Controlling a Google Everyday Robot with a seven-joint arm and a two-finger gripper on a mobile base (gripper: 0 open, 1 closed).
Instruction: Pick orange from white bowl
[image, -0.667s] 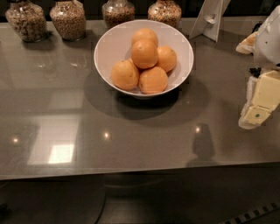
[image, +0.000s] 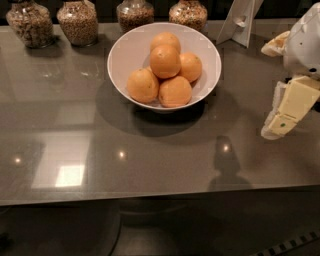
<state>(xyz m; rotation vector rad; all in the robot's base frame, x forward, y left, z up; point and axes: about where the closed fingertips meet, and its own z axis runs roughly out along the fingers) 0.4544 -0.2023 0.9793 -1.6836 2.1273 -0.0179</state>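
The white bowl (image: 126, 52) stands on the grey table at the back centre and holds several oranges. One orange (image: 165, 61) sits on top of the pile, with others around it at the left (image: 143, 85), front (image: 175, 91), right (image: 191, 66) and back (image: 166, 39). My gripper (image: 268, 91) hangs at the right edge of the view, to the right of the bowl and apart from it. Its cream fingers (image: 287, 107) are spread and hold nothing.
Several glass jars of grain (image: 77, 21) line the table's back edge behind the bowl. A white stand (image: 240, 20) leans at the back right. The table's front edge (image: 150, 197) runs across the lower part of the view.
My gripper has moved slightly left, toward the bowl. The bowl and oranges have not moved.
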